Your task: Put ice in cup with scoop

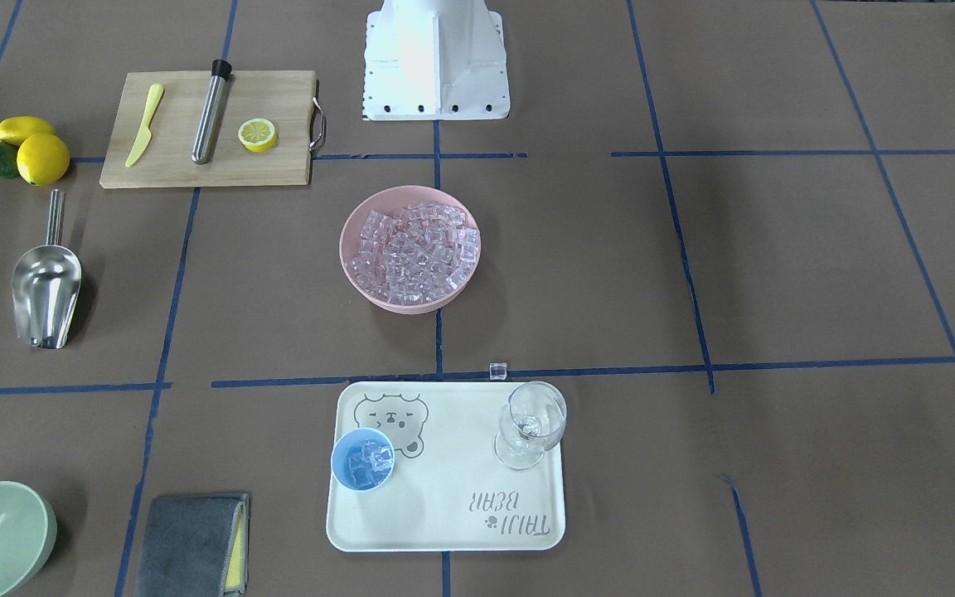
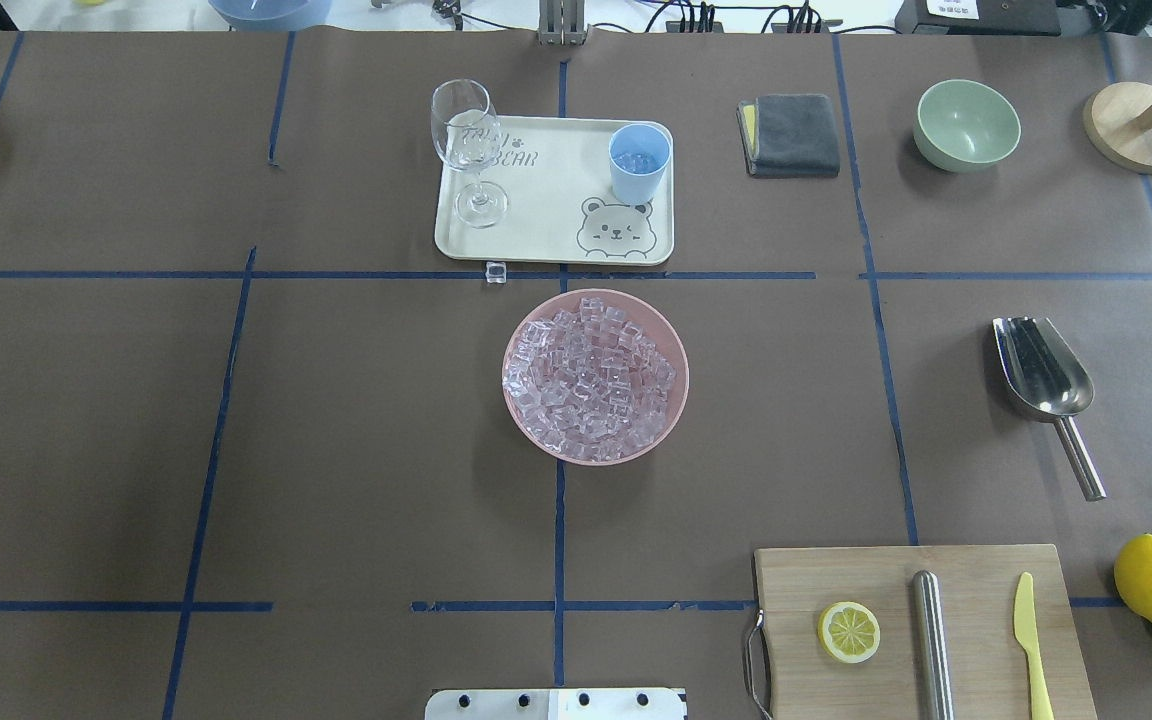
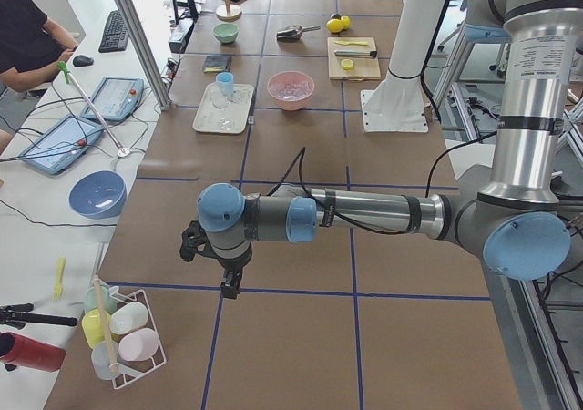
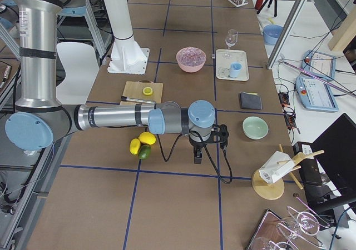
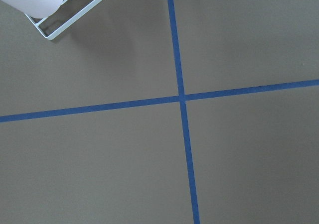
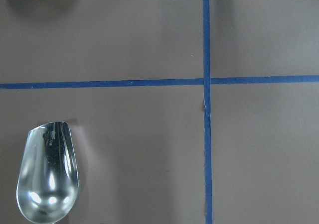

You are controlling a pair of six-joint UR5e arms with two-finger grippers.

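Silver metal glints at the left of the front-facing view, where the scoop (image 1: pixel 46 286) lies flat and unheld, its handle toward the robot. Ice (image 1: pixel 411 253) heaps a pink bowl (image 1: pixel 411 305) at centre. More clear cubes sit in the blue cup (image 1: pixel 363 458) on the cream tray (image 1: pixel 444 506), suggesting the job is largely done. One stray cube (image 1: pixel 498 371) rests just beyond the tray.

Overhead, the scoop sits well right of the bowl, on the right arm's side.

From the left end, the left gripper (image 3: pixel 230 287) hangs over bare table, close to the white cup rack. Its jaws cannot be read.

From the right end, the right gripper (image 4: pixel 197 154) hovers near the lemons (image 4: pixel 142 141), jaws equally unreadable.

On the right wrist camera, the scoop's trough gleams empty.
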